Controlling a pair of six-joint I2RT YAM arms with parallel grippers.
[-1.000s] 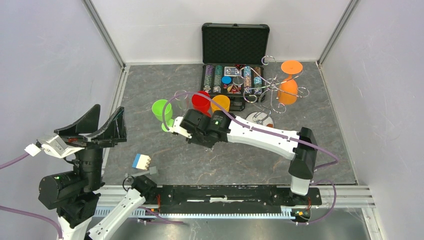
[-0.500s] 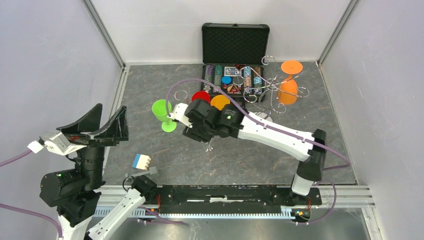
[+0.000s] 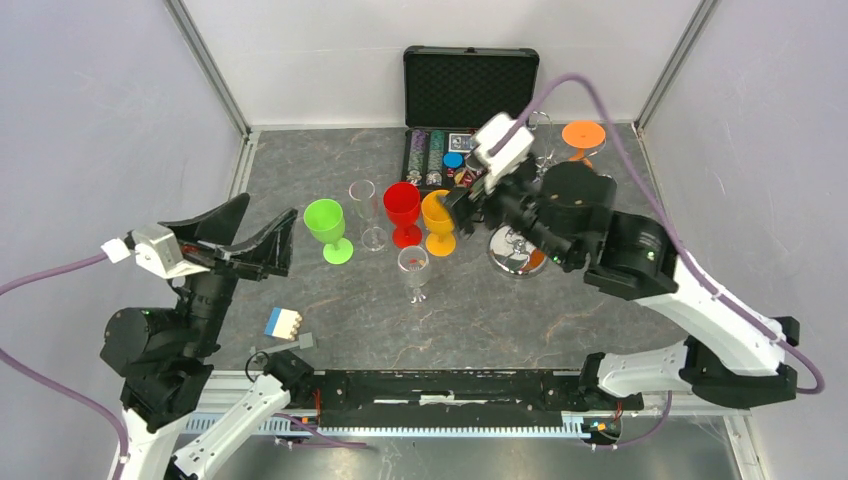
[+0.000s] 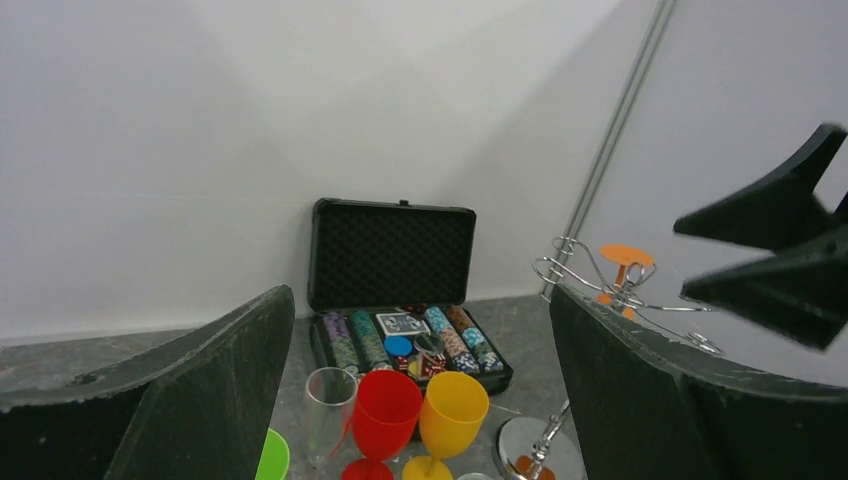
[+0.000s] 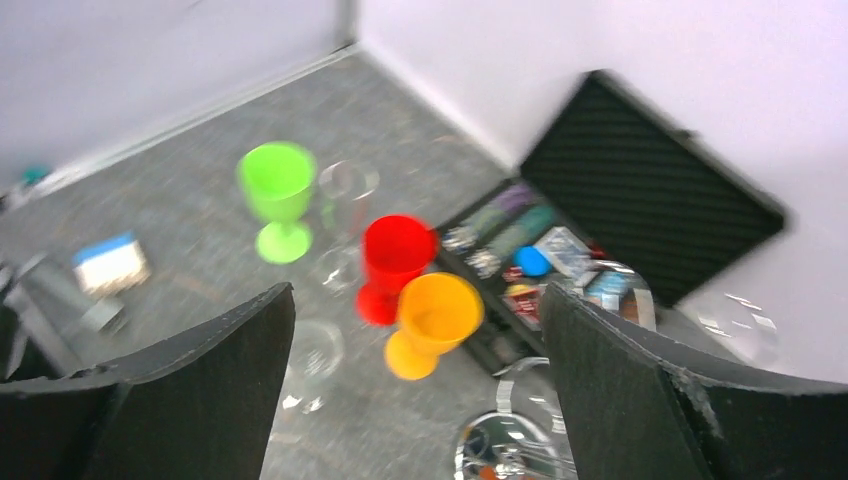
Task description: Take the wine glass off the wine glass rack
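Observation:
An orange wine glass [image 3: 582, 133] hangs upside down on the silver wine glass rack [image 3: 515, 250], whose hooks are mostly hidden under my right arm. In the left wrist view the glass's foot [image 4: 625, 255] shows among the rack's wire arms [image 4: 585, 272]. My right gripper [image 3: 468, 203] hovers open above the yellow glass [image 3: 438, 220], left of the rack, with nothing between its fingers [image 5: 420, 400]. Its view shows the rack's shiny base [image 5: 505, 452] below. My left gripper [image 3: 245, 237] is open and empty at the left, facing the glasses [image 4: 420, 400].
Green [image 3: 325, 226], tall clear [image 3: 367, 207], red [image 3: 402, 209] and small clear [image 3: 414, 268] glasses stand in front of the open black poker chip case [image 3: 470, 110]. A blue-and-white block [image 3: 283, 322] lies near the front edge. Walls close in on three sides.
My right gripper opened, left the small clear glass standing on the table, and swung up and right to the rack. My left arm turned slightly toward the middle.

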